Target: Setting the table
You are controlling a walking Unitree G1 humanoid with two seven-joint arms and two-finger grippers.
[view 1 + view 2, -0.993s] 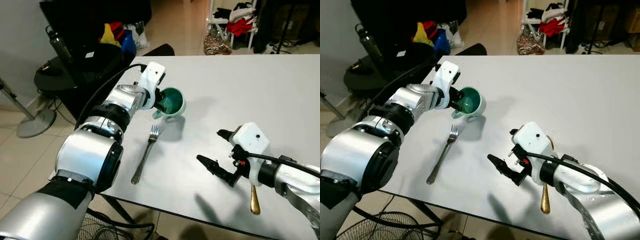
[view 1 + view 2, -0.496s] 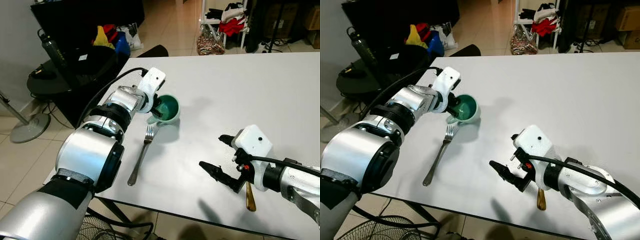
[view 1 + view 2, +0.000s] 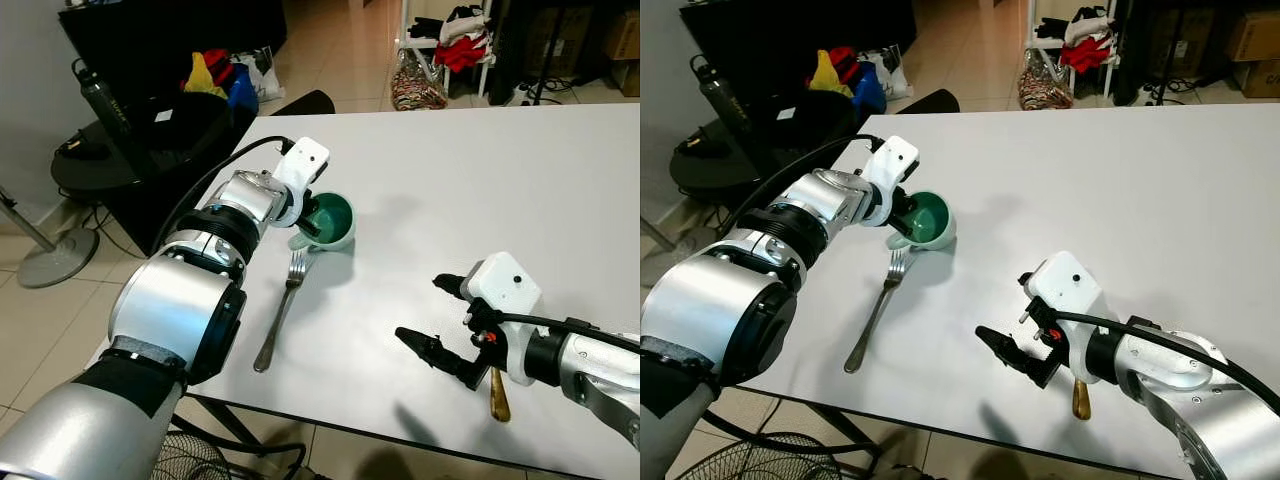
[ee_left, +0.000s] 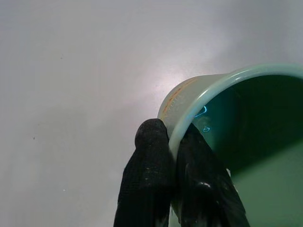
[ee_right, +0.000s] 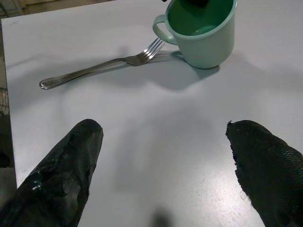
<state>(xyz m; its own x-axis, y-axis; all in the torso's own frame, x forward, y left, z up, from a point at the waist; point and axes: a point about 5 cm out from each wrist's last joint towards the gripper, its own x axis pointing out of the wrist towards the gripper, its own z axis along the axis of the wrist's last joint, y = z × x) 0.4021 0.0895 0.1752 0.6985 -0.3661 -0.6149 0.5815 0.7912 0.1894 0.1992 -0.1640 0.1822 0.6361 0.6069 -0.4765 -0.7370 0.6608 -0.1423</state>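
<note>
I see my left pincer [image 3: 318,212] clamped on the green mug's [image 3: 328,221] rim; my right pincer [image 3: 436,318] is spread apart above the surface [image 3: 520,190]; the orange marks by the mug's rim are unreadable.

Mug [image 3: 328,221] behind fork [image 3: 281,311]; spoon [image 3: 497,396] far right, on table [image 3: 520,200].

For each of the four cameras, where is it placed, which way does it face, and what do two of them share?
Left eye view: on the head, facing down at the white table; both silver arms show.
Right eye view: beside it, same scene; left gripper on the green enamel mug, right gripper hovering open.
Left wrist view: along black fingers pinching the mug's rim.
Right wrist view: between spread fingers, facing the mug and the steel fork.
Shared: both wrist views show the mug.
</note>
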